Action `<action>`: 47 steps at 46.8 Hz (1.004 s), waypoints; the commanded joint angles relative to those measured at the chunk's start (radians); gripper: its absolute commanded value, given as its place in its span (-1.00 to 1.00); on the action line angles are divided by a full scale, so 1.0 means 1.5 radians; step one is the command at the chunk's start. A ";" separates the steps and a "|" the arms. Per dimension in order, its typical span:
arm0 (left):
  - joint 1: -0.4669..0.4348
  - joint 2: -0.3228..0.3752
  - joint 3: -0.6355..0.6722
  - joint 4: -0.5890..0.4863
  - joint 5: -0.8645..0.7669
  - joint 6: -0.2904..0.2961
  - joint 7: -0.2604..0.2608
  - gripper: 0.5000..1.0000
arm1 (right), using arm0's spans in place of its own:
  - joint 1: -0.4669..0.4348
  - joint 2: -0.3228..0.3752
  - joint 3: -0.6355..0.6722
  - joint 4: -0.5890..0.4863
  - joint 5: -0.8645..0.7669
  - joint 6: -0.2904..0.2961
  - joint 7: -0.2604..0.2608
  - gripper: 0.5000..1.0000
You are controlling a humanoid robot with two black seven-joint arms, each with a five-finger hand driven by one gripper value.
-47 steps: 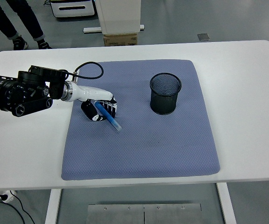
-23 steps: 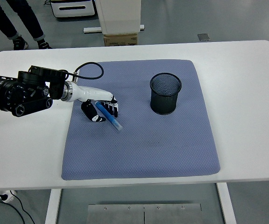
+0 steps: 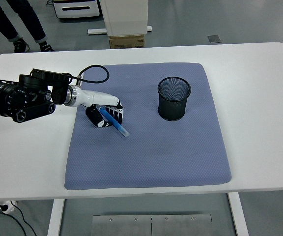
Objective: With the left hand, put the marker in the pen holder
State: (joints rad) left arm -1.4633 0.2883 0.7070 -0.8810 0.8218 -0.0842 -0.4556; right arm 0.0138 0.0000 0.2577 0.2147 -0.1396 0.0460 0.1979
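A blue marker (image 3: 115,123) is held in my left hand (image 3: 104,115) over the left part of the blue-grey mat (image 3: 151,147). The fingers are curled around its upper end, and its lower end sticks out down and to the right. My black left arm (image 3: 18,97) comes in from the left edge. The black mesh pen holder (image 3: 174,99) stands upright on the mat's right half, well to the right of the hand. It looks empty. My right arm is out of view.
The white table (image 3: 259,108) carries the mat. A black cable (image 3: 93,73) loops above the wrist. A person's legs (image 3: 18,24) stand beyond the table's far left corner. A white unit (image 3: 124,17) and a cardboard box (image 3: 127,42) sit behind the far edge.
The hand and marker have barely shifted; the fingers have tightened slightly around the marker. The pen holder has not moved.
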 commanded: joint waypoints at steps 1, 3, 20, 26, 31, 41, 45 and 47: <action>0.000 0.000 0.000 0.000 0.000 -0.001 0.000 -1.00 | 0.000 0.000 0.000 0.000 0.000 0.000 0.000 1.00; 0.000 0.000 0.000 0.000 0.000 -0.001 0.000 -1.00 | 0.000 0.000 0.000 0.000 0.000 0.000 0.000 1.00; -0.006 0.007 -0.007 0.000 -0.008 -0.002 -0.001 -1.00 | 0.000 0.000 0.000 0.000 0.000 0.000 0.000 1.00; -0.013 0.009 -0.008 0.000 -0.008 -0.003 -0.001 -1.00 | 0.000 0.000 0.000 0.000 0.000 0.000 0.000 1.00; -0.015 0.010 -0.011 0.000 -0.009 -0.004 -0.002 -1.00 | 0.000 0.000 0.000 0.000 0.000 0.000 0.000 1.00; -0.019 0.010 -0.015 0.000 -0.031 -0.005 -0.002 -1.00 | 0.000 0.000 0.000 0.000 0.000 0.000 0.000 1.00; -0.019 0.010 -0.015 0.000 -0.034 -0.005 -0.002 -1.00 | 0.000 0.000 0.000 0.000 0.000 0.000 0.000 1.00; -0.019 0.011 -0.015 0.000 -0.034 -0.004 -0.003 -1.00 | 0.000 0.000 0.000 0.000 0.000 0.000 0.000 1.00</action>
State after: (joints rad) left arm -1.4908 0.3038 0.6841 -0.8801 0.7701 -0.0920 -0.4587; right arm 0.0138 0.0000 0.2577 0.2148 -0.1396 0.0460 0.1979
